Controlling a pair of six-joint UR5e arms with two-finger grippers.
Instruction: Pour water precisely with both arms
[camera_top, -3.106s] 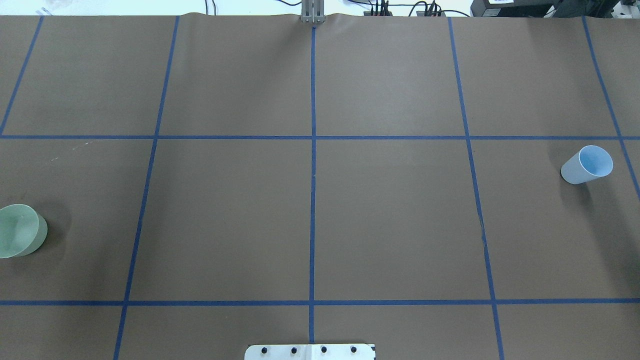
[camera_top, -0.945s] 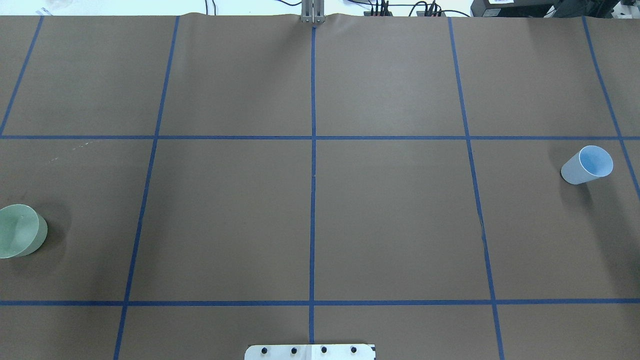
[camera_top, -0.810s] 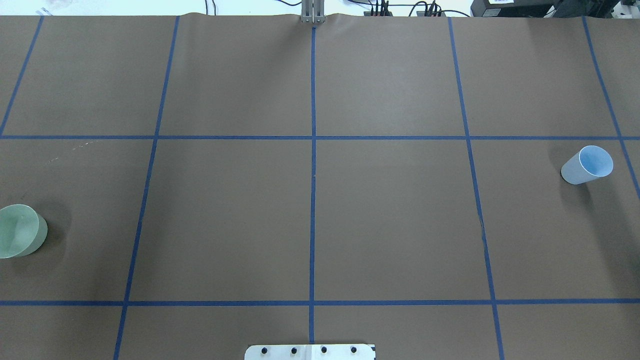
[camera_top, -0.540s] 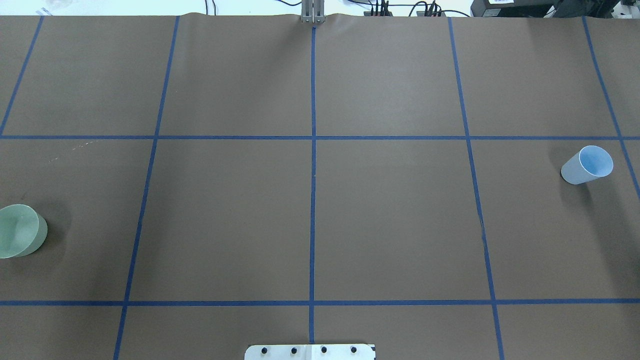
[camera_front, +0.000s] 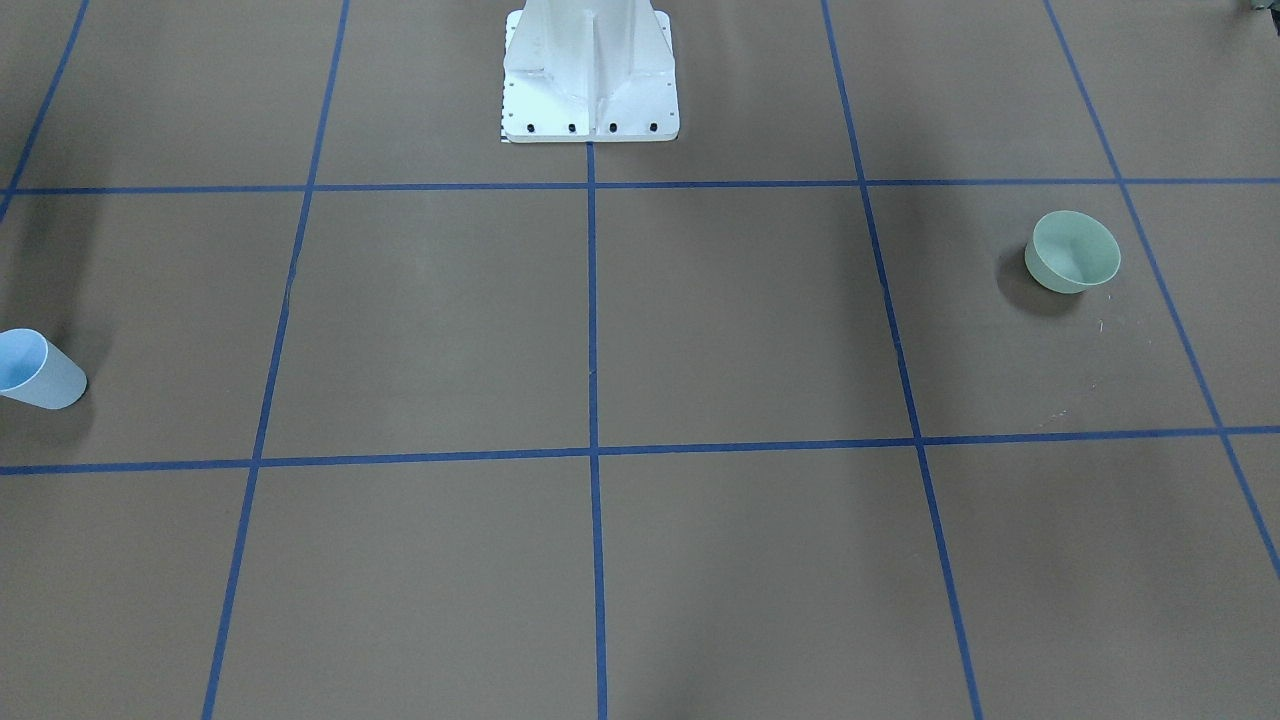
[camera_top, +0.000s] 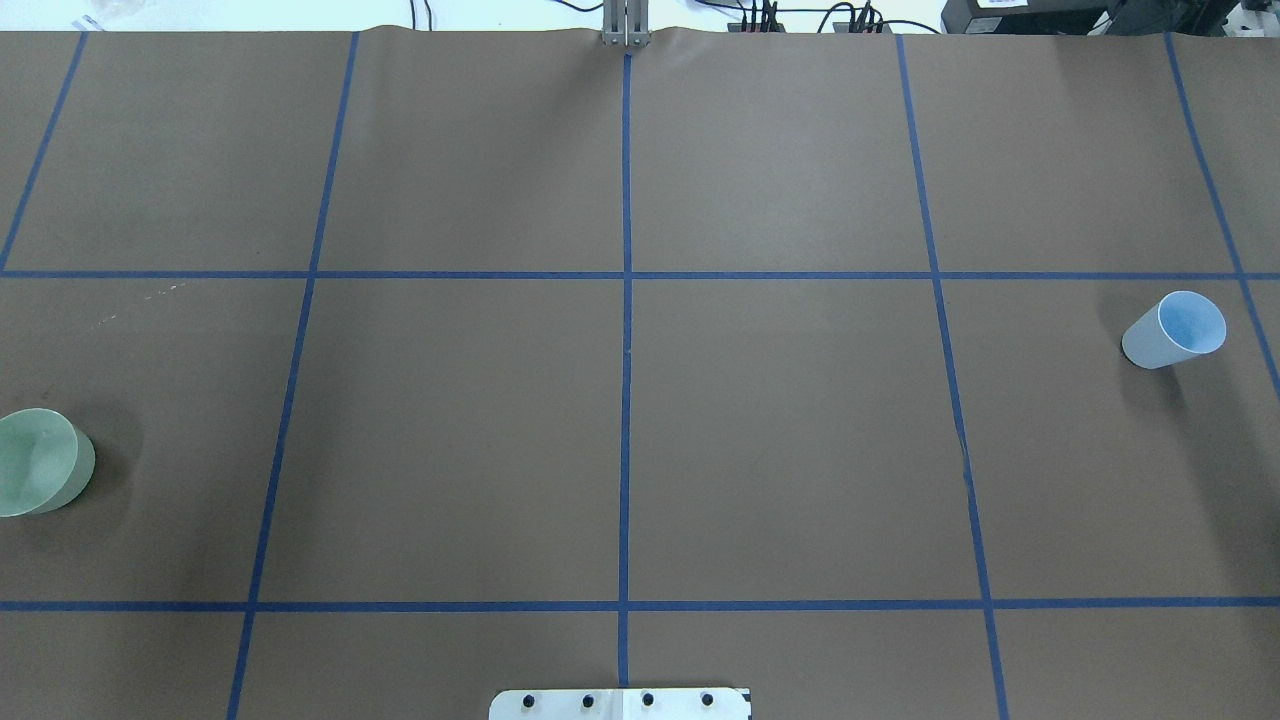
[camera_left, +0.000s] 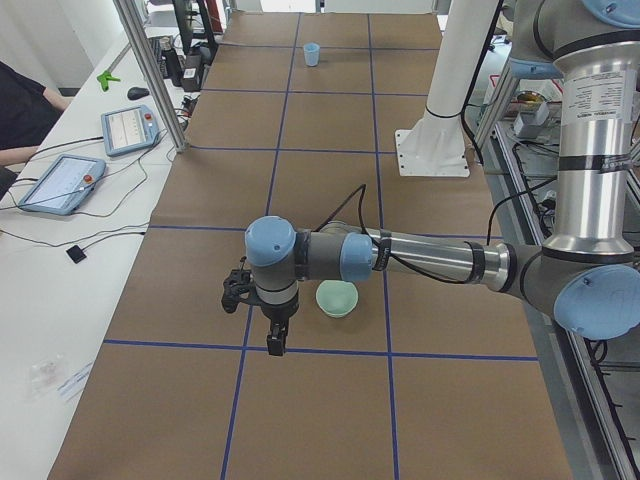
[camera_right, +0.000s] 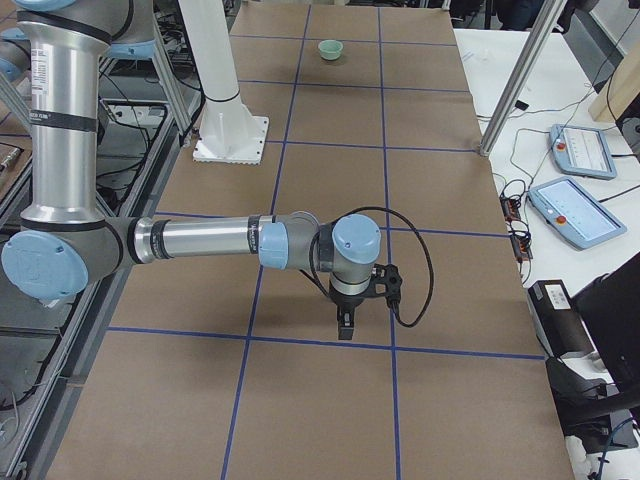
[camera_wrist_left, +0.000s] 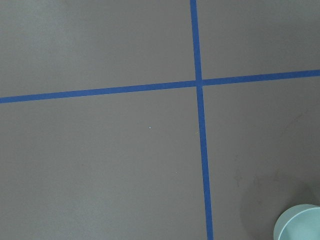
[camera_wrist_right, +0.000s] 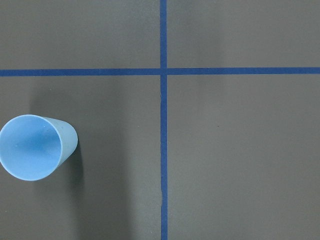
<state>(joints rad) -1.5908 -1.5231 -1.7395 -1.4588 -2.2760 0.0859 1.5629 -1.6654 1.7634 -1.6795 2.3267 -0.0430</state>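
Note:
The pale blue cup (camera_top: 1175, 330) stands upright at the table's right end; it also shows in the front view (camera_front: 38, 370) and the right wrist view (camera_wrist_right: 36, 146). The pale green bowl (camera_top: 40, 462) sits at the left end, also in the front view (camera_front: 1072, 252). I see no water glints in either. My left gripper (camera_left: 273, 343) hangs beside the bowl (camera_left: 337, 298), pointing down. My right gripper (camera_right: 345, 327) hangs over the table, and the cup is hidden in that view. Both grippers show only in the side views, so I cannot tell whether they are open or shut.
The white bolted pedestal (camera_front: 590, 75) stands at the robot's side of the brown, blue-taped table (camera_top: 780, 440). Touch tablets (camera_left: 125, 125) (camera_right: 585, 150) and cables lie on the white benches beside it. An aluminium post (camera_left: 150, 70) stands at the table's edge.

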